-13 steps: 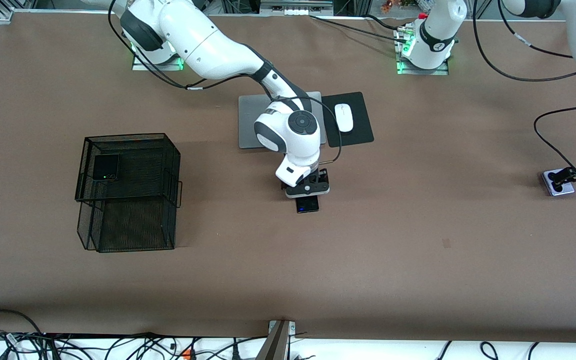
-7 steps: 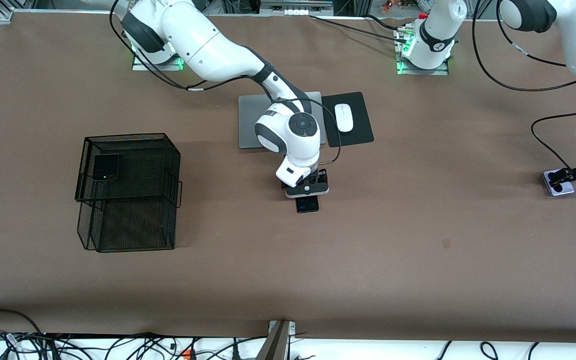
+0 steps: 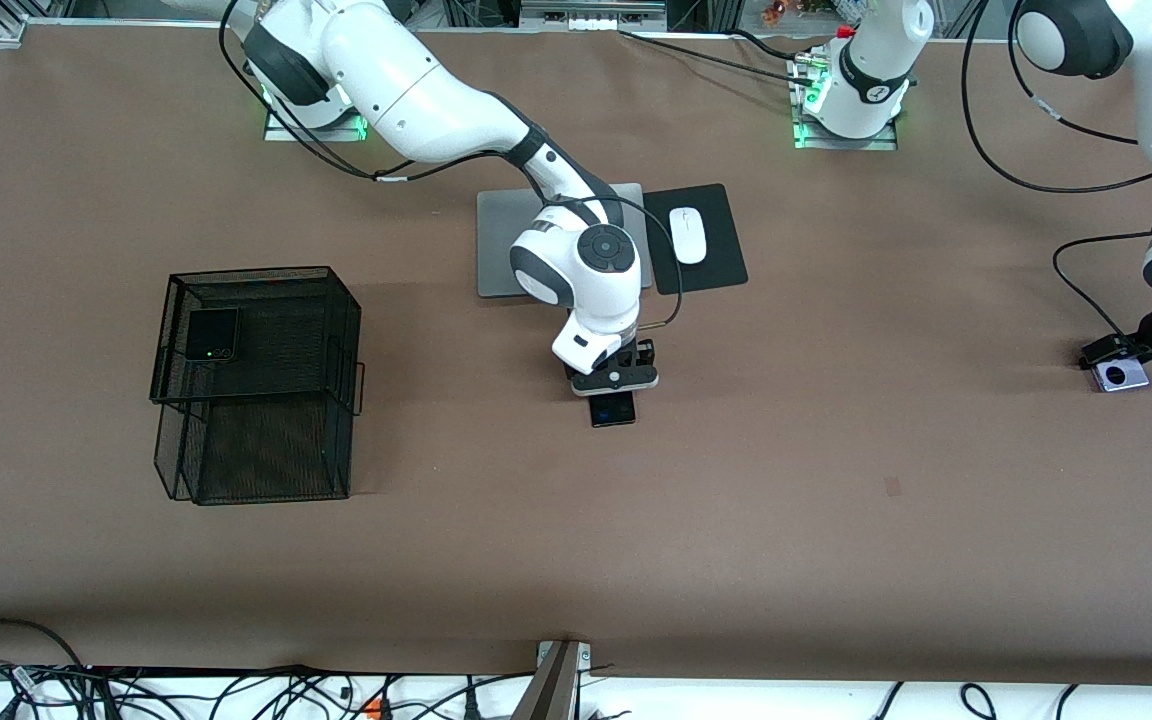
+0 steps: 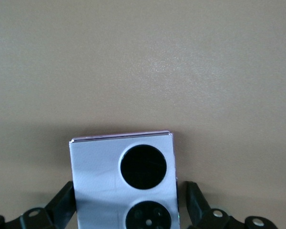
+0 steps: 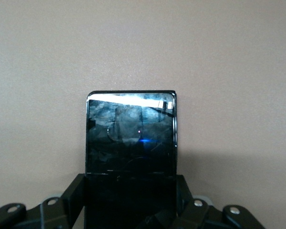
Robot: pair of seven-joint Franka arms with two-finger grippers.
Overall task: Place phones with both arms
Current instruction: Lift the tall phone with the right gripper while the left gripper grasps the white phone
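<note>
A long black slab phone (image 3: 613,409) lies on the brown table near its middle, nearer the front camera than the laptop. My right gripper (image 3: 614,390) is shut on its sides; in the right wrist view the gripper (image 5: 131,193) presses both edges of the phone (image 5: 131,138). At the left arm's end of the table lies a lilac-white folded phone (image 3: 1120,377) with two black lenses. My left gripper (image 3: 1126,362) is low over it and open. The left wrist view shows the gripper (image 4: 128,202) standing clear of the phone (image 4: 97,167) on each side. A dark folded phone (image 3: 211,334) rests in the wire basket.
A black two-tier wire basket (image 3: 336,320) stands toward the right arm's end of the table. A grey laptop (image 3: 496,245) lies shut, partly under the right arm, beside a white mouse (image 3: 688,235) on a black pad (image 3: 721,250).
The right gripper's fingers have closed onto the black slab phone. The left gripper has come down over the lilac-white phone and now straddles it, still open.
</note>
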